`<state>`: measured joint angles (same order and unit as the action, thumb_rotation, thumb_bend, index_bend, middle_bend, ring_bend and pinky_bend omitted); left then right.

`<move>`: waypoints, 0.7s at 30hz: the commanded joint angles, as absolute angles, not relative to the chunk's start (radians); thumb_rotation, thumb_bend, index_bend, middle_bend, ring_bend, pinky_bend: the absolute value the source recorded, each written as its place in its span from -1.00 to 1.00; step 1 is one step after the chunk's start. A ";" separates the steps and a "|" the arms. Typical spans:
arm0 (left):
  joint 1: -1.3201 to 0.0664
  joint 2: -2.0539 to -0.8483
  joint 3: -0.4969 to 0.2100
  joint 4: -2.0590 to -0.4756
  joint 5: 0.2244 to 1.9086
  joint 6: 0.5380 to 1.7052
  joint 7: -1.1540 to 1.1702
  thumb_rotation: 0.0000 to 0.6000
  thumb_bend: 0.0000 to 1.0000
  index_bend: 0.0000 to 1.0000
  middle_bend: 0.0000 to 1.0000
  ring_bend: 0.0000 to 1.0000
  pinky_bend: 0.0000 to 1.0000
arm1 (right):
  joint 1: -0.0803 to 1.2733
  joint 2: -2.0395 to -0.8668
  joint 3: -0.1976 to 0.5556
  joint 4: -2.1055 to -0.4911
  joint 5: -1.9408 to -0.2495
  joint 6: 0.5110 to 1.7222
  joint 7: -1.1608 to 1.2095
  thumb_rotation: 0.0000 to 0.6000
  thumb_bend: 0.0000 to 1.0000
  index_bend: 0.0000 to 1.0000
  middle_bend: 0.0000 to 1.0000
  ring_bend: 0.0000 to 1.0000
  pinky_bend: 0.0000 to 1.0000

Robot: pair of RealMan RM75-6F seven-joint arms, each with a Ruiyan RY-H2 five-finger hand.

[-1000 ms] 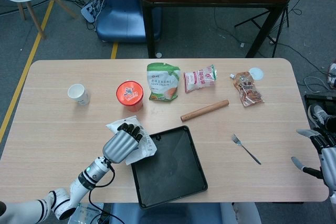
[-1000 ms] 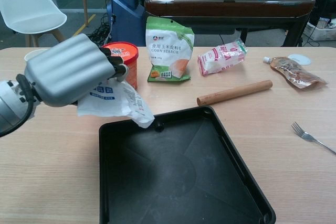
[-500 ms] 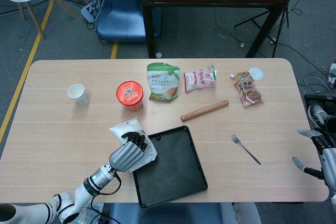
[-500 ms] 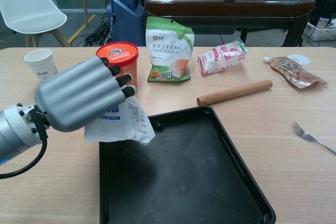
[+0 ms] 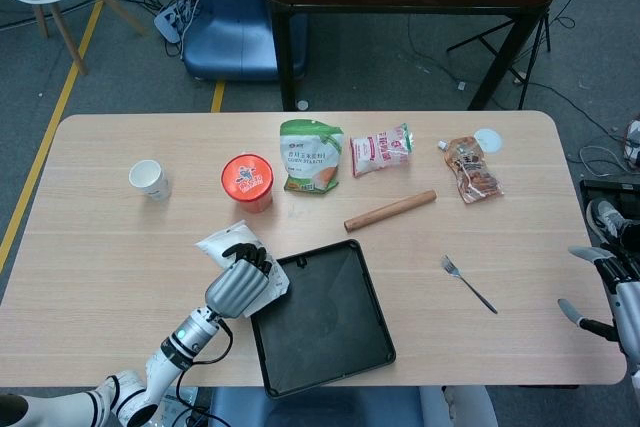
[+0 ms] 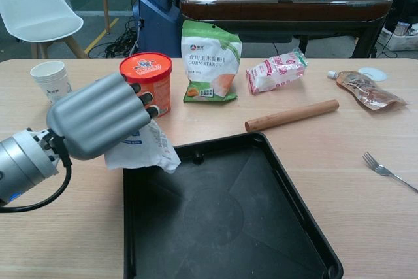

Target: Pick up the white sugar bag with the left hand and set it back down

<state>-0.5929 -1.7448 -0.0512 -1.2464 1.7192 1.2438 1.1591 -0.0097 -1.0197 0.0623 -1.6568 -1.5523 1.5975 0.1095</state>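
Left hand (image 6: pixel 98 117) grips the white sugar bag (image 6: pixel 140 150) beside the black tray (image 6: pixel 228 213) — right hand (image 5: pixel 612 292) idle, fingers spread.

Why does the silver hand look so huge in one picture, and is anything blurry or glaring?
Chest view: the left hand sits close to the lens, so it looms large over the white sugar bag; the black tray shows soft sheen, no harsh glare. Head view: the same hand looks small; everything is sharp, with soft shadows.

The left robot hand (image 6: pixel 98 117) is curled closed, while the right robot hand (image 5: pixel 605 292) seems spread open.
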 commanded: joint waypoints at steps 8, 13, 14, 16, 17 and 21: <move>-0.607 -1.742 -0.069 -1.261 1.693 1.228 1.043 1.00 -0.58 -0.18 0.29 0.14 0.24 | -0.013 -1.018 0.062 -1.656 -1.549 1.600 0.111 1.00 -0.65 -0.44 -0.38 -0.62 -0.62; -0.621 -1.737 -0.115 -1.274 1.644 1.222 0.887 1.00 -0.58 -0.19 0.29 0.14 0.25 | -0.017 -1.019 0.063 -1.652 -1.548 1.606 0.117 1.00 -0.65 -0.44 -0.38 -0.62 -0.62; -0.623 -1.736 -0.121 -1.277 1.634 1.219 0.860 1.00 -0.58 -0.19 0.29 0.14 0.26 | -0.017 -1.019 0.063 -1.651 -1.548 1.606 0.119 1.00 -0.65 -0.44 -0.38 -0.62 -0.62; -0.625 -1.734 -0.145 -1.298 1.586 1.201 0.774 1.00 -0.58 -0.19 0.29 0.14 0.26 | -0.017 -1.021 0.063 -1.648 -1.547 1.604 0.121 1.00 -0.65 -0.44 -0.38 -0.62 -0.62; -0.625 -1.731 -0.155 -1.309 1.563 1.189 0.745 1.00 -0.58 -0.19 0.29 0.14 0.27 | -0.016 -1.021 0.063 -1.647 -1.547 1.604 0.122 1.00 -0.65 -0.44 -0.38 -0.62 -0.62; -0.629 -1.715 -0.202 -1.358 1.464 1.140 0.612 1.00 -0.58 -0.19 0.29 0.14 0.28 | -0.017 -1.022 0.064 -1.643 -1.546 1.604 0.127 1.00 -0.65 -0.44 -0.38 -0.62 -0.62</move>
<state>-0.6230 -1.7281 -0.1604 -1.3187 1.5348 1.1788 0.6957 -0.0166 -1.0222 0.0642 -1.6428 -1.5464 1.6038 0.1266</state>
